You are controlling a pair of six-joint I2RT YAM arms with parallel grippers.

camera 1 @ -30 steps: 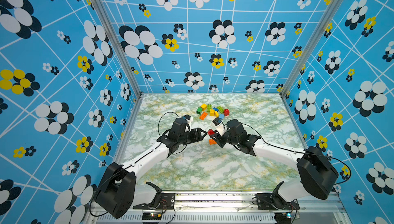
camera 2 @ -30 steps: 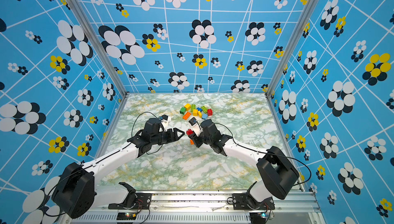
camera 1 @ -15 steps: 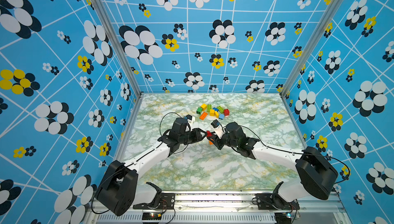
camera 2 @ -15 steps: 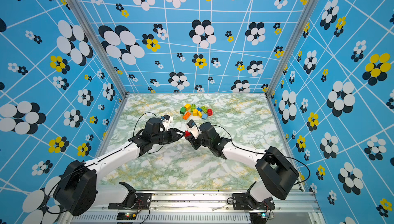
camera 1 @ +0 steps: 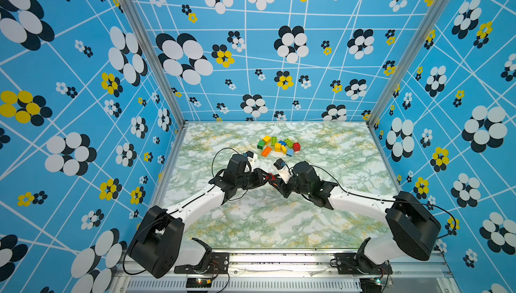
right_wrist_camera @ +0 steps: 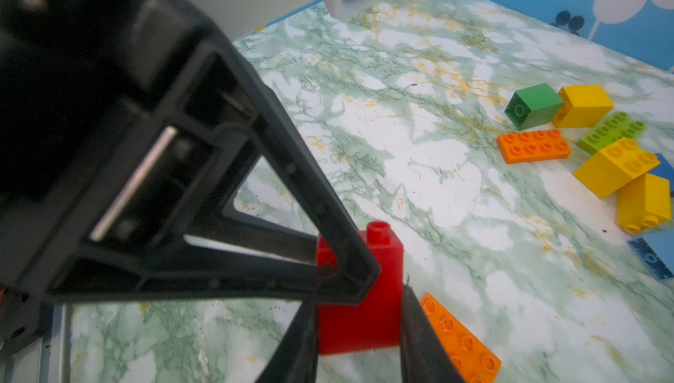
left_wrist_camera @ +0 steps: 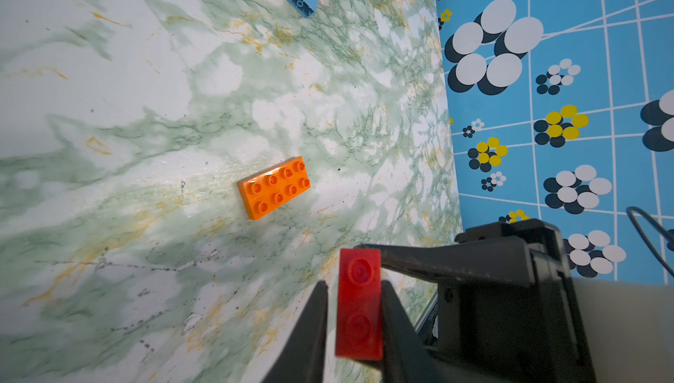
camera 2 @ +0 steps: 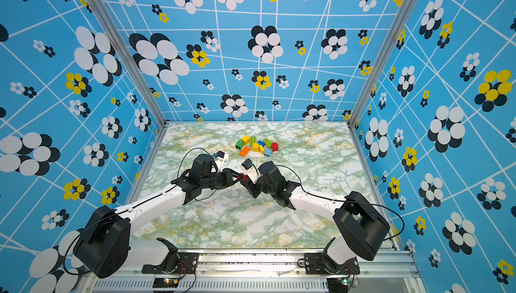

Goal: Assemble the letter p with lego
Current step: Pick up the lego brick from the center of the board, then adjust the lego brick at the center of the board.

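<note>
Having spread wide earlier, the left hand (left_wrist_camera: 353,302) now clamps the red brick (left_wrist_camera: 359,302) that the right hand (right_wrist_camera: 359,321) also grips.

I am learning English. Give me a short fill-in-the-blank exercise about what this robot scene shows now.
1. The left end effector and the right end effector are both shut on one shared brick of ___ colour.
2. The flat plate lying on the table beside it is ___.
3. The loose pile lies ___ from the robot's base than the end effectors do.
Missing words: red; orange; farther.
</note>
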